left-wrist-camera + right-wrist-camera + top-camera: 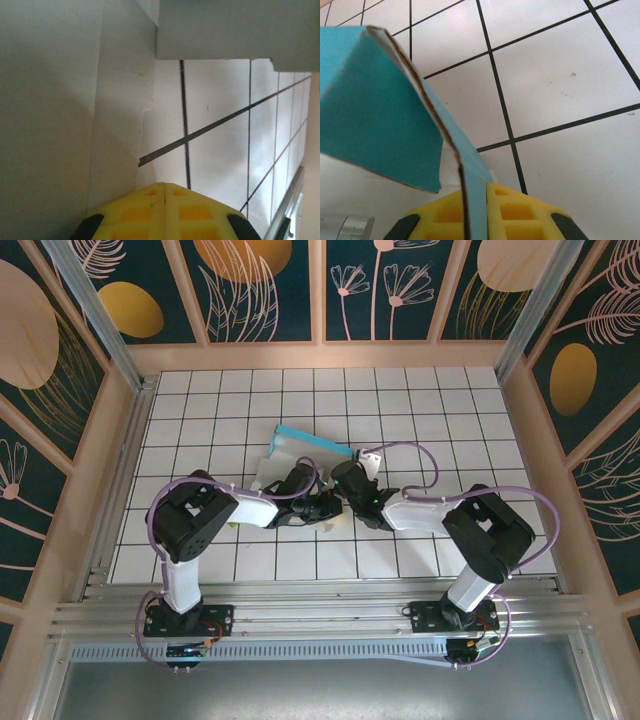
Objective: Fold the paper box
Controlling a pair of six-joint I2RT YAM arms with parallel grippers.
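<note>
The paper box (300, 448) is pictured partly raised at the middle of the tiled table (450, 420), its turquoise outside showing along the far edge and its white inside turned toward the arms; a turquoise flap is pinched between the yellow pads of the right gripper (476, 196); the left gripper (164, 192) is seen low over the table beside the white cardboard, its jaws pressed together with nothing between them.

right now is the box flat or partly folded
Partly folded: a turquoise flap of the box stands bent up off the table, its edge pinched in the right gripper.
</note>
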